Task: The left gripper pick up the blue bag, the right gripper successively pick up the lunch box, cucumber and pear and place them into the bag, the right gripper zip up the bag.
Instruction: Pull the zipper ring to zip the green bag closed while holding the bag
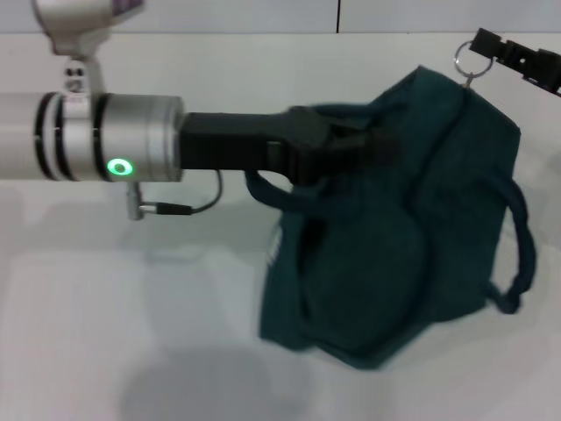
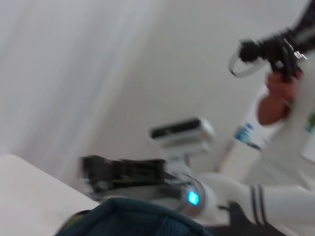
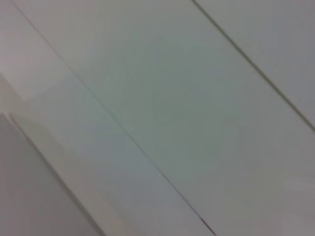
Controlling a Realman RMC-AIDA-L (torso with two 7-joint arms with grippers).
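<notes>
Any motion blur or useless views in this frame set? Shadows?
Head view: some motion blur, the left gripper at the blue bag, which throws a soft shadow on the table. The right gripper is at the zipper ring. Left wrist view: heavily motion-smeared. Right wrist view: only blank pale panels with seams.

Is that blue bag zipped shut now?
Apparently shut: in the head view the blue bag shows no opening or lining, and the right gripper holds its ring-pull at the far corner.

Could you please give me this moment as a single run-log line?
phase: zipping bag | left gripper: at top of blue bag, holding it | right gripper: at ring-pull zipper, far corner | lunch box, cucumber, pear: not visible
</notes>
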